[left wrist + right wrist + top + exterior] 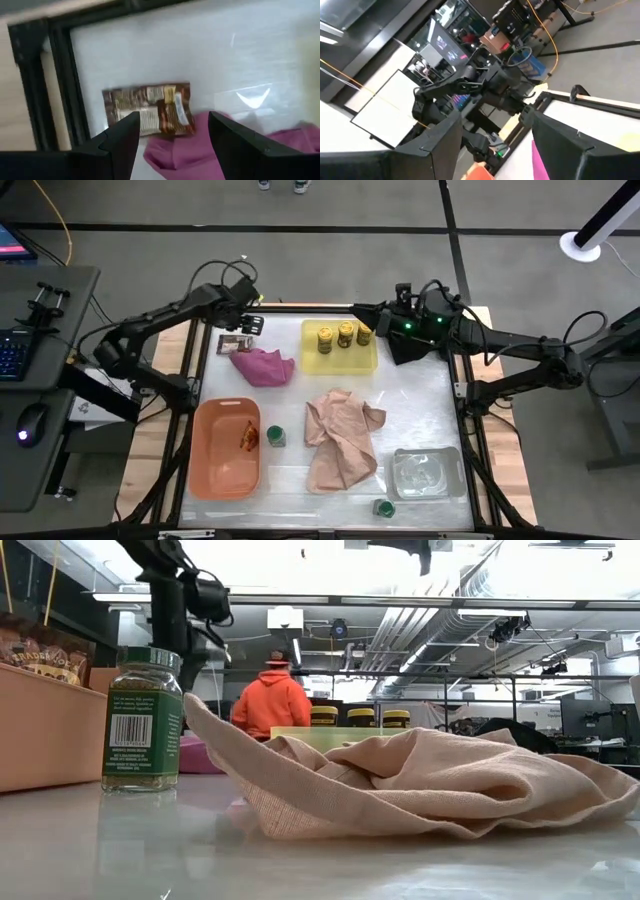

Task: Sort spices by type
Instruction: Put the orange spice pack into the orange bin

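A flat brown packet [150, 110] lies on the table at the far left, one corner against the pink cloth [200, 150]. My left gripper [172, 135] hangs open above it, pointing steeply down, and touches nothing; in the high view it [250, 323] is just beyond the packet [233, 344]. Three yellow-lidded jars [344, 335] stand in the yellow tray [312, 362]. One green-lidded jar [275, 436] stands beside the orange tray [215, 470], which holds another packet [249, 437]. A second green-lidded jar [384, 507] stands near the front edge. My right gripper [360, 313] waits open, level, high over the far edge.
A tan cloth [340, 438] lies crumpled mid-table. A black cloth [405, 345] lies at the far right, under the right arm. A clear tray [428, 473] sits near the front right. A person in an orange top [272, 700] stands in the room beyond.
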Motion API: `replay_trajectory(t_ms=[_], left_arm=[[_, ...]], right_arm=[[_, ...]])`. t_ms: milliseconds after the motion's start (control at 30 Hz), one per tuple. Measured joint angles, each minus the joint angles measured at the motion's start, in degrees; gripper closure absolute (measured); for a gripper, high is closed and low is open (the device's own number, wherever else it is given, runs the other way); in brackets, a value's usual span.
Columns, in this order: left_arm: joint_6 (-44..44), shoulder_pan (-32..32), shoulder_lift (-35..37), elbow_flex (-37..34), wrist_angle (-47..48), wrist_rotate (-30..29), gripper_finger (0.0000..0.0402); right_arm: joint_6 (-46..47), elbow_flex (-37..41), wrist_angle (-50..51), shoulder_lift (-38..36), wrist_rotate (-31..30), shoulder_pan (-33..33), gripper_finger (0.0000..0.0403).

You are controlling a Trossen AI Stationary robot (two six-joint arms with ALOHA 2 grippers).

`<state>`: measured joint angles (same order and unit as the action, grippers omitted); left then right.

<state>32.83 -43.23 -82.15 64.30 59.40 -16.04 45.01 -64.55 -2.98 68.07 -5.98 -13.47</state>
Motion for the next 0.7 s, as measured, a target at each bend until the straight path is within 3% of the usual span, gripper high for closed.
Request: replay_trajectory(t_ms=[167,400,700], left_arm=[[4.72,1.31,-0.45,-5.2,-2.25,1.75,0.0189],[12.54,1.57,-0.45,-12.12,-14.16,4.65,0.0215],[15.14,-0.09,-0.71,-16.9,-17.79,2.72,0.0243]], right_arm=[[-1.04,0.0,0.5,0.0,-0.02,-0.04,0.0171],[-1.65,0.0,0.57,0.0,-0.04,-0.04,0.0171],[-1.53,0.0,0.63,0.0,-0.04,-0.04,0.0171]])
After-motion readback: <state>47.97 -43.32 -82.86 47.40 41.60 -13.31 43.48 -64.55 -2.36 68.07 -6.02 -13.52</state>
